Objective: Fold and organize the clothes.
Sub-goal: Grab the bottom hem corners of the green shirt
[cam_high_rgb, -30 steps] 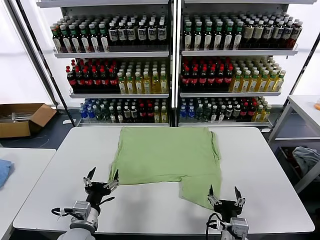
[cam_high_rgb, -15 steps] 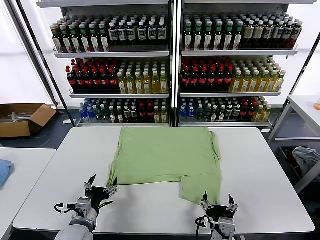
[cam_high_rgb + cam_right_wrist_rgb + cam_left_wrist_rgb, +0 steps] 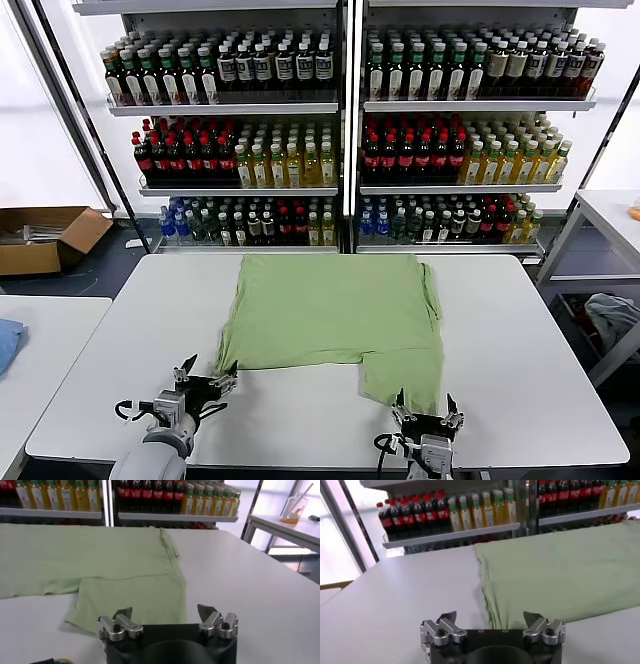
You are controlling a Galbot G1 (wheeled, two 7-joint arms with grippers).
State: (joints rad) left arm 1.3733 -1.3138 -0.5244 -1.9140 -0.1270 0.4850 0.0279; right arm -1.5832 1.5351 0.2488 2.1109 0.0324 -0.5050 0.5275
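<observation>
The light green shirt (image 3: 335, 315) lies flat on the white table (image 3: 520, 330), partly folded, plain side up; no checkered print or buttons show. A narrower flap (image 3: 405, 378) reaches toward the front right. My left gripper (image 3: 205, 378) is open and empty, low over the table just in front of the shirt's near left corner (image 3: 496, 622). My right gripper (image 3: 425, 412) is open and empty at the flap's near edge (image 3: 150, 615). In the wrist views the left gripper (image 3: 490, 619) and the right gripper (image 3: 164, 614) show their jaws spread wide.
Shelves of bottles (image 3: 345, 130) stand behind the table. A cardboard box (image 3: 45, 238) sits on the floor at left. A second table with blue cloth (image 3: 8, 340) is at left. A grey-blue bundle (image 3: 612, 315) lies at right under another table (image 3: 285, 527).
Both grippers have dropped lower and drawn back toward the table's front edge, the right one also shifting left along the flap's edge. The shirt has not moved.
</observation>
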